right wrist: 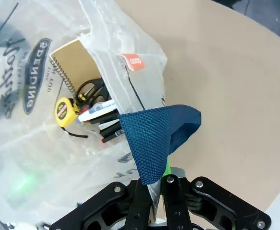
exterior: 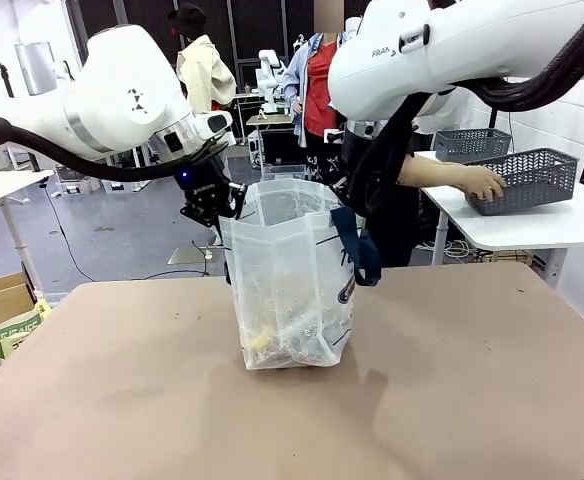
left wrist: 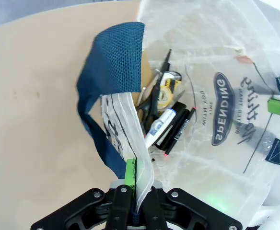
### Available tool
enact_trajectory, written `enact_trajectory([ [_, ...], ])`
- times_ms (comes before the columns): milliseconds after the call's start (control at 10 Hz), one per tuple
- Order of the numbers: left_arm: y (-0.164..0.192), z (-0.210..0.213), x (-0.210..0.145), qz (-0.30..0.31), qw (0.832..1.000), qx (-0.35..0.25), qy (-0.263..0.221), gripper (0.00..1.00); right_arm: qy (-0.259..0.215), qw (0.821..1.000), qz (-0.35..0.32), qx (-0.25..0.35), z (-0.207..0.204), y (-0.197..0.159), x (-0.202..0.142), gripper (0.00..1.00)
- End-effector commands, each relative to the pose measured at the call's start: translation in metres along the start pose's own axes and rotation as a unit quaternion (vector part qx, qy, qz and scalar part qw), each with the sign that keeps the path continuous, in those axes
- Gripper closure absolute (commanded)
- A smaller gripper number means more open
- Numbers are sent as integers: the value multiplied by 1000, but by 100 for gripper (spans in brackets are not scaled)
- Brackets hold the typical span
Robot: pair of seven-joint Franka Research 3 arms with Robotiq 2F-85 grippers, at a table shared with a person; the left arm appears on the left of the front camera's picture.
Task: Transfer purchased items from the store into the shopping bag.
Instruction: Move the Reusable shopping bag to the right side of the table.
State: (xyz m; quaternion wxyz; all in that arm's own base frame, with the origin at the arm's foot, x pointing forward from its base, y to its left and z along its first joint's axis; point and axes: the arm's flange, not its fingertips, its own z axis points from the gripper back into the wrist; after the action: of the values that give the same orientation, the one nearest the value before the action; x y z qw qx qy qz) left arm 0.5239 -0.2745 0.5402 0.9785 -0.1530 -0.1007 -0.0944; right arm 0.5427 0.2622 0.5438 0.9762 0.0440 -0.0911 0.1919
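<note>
The translucent shopping bag (exterior: pixel 290 275) stands upright in the middle of the brown table (exterior: pixel 452 400). My left gripper (exterior: pixel 220 205) is shut on its left rim, green pad (left wrist: pixel 130 172) against the plastic. My right gripper (right wrist: pixel 157 179) is shut on the opposite rim beside a navy strap (right wrist: pixel 154 134). At the bag's bottom lie a brown spiral pad (right wrist: pixel 75 60), black-handled scissors (right wrist: pixel 92 89), a round yellow tape measure (right wrist: pixel 65 110), a white marker (left wrist: pixel 160 123) and black pens (left wrist: pixel 176 130). The dark grey lattice basket (exterior: pixel 530 178) sits on a white side table, a person's hand (exterior: pixel 484 183) on it.
A second grey basket (exterior: pixel 469 143) stands behind the first on the white side table (exterior: pixel 532 225) at the back right. The person stands just beyond the table's far edge. A cardboard box (exterior: pixel 2 305) sits on the floor at the left.
</note>
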Motion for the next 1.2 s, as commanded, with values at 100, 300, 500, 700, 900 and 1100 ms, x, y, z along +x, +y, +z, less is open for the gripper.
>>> enact_trajectory([
  [100,-19,6,4,-26,999,-34,3,100,14,1000,-21,17,6,5,31,100],
  [300,-30,10,2,-29,998,-46,12,100,24,999,-15,20,5,8,44,100],
  [500,-29,6,2,-40,997,-52,26,100,33,999,-10,23,3,10,49,100],
  [700,-32,2,-3,-22,999,-28,7,100,27,999,-6,17,-3,7,40,100],
  [900,-31,-2,-4,-25,999,-31,16,100,34,999,-4,17,-5,9,40,100],
  [1100,-37,-6,-4,-22,998,-60,13,100,16,998,-41,42,-6,10,54,100],
])
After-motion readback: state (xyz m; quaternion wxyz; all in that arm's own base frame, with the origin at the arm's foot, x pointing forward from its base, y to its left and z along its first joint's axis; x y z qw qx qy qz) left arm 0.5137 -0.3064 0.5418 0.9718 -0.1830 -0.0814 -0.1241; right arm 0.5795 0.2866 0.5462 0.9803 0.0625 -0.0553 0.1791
